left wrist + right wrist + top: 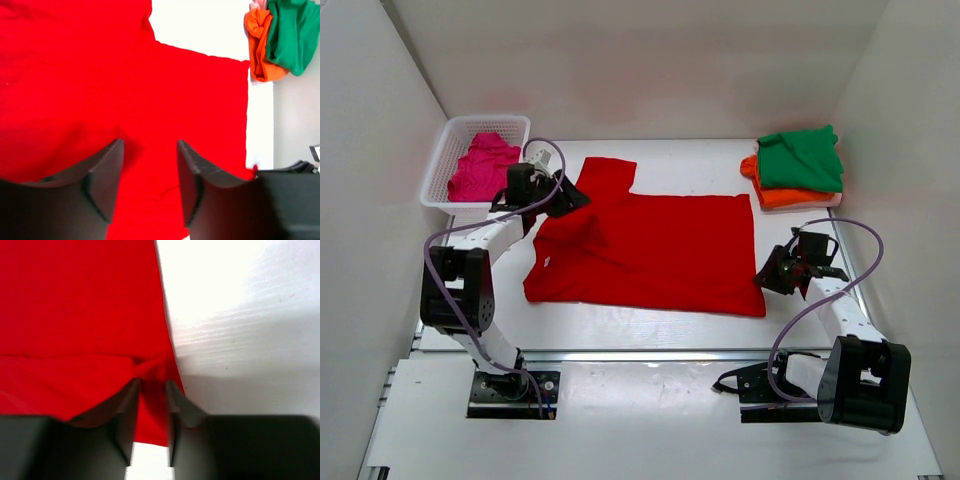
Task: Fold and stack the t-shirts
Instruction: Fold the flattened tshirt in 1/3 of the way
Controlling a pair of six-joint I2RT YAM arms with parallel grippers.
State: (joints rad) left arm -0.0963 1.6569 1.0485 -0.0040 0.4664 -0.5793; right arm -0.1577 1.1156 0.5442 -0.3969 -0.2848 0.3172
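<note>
The bright red t-shirt (650, 250) lies spread flat in the middle of the table, with one sleeve pointing to the back. My left gripper (570, 198) is open just above the shirt's left part, and red cloth (100, 75) lies under the spread jaws (150, 145). My right gripper (767, 275) is at the shirt's near right corner. Its jaws (151, 382) are partly open around a bunched fold of the red hem (75, 305). The green t-shirt (802, 158) lies folded on the folded orange one (775, 192) at the back right. The magenta pink t-shirt (482, 168) lies crumpled in the basket.
The white lattice basket (438, 170) stands at the back left, close behind my left arm. White walls enclose the table on the left, back and right. The green and orange stack also shows in the left wrist view (295, 35).
</note>
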